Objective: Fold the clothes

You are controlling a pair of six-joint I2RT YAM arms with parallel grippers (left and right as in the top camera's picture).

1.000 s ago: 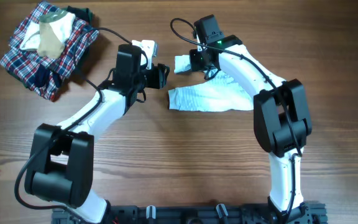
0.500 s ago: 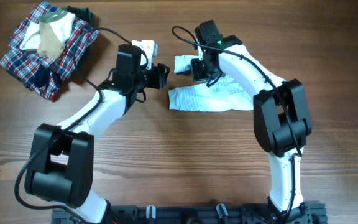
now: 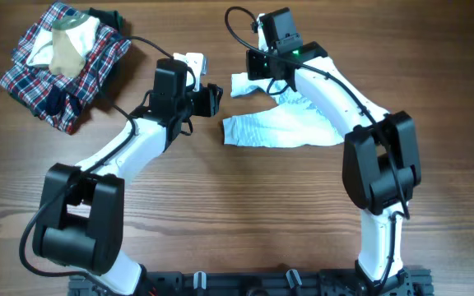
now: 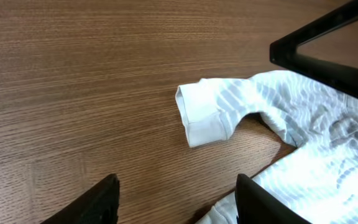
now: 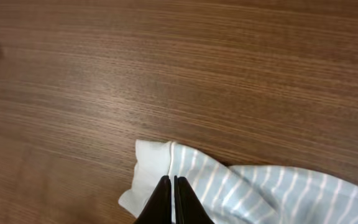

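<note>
Fingers of the right gripper (image 5: 171, 198) sit pressed together over the clothes' (image 5: 260, 186) cuff; the left gripper's (image 4: 178, 190) gape wide, empty. Such thin fabric could slip free.

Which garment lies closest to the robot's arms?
The striped garment, spread out between them; the plaid garment and beige garment are piled in the far corner.

Overhead straight down, wrist views close, sharing clothes (image 4: 216, 118)
</note>
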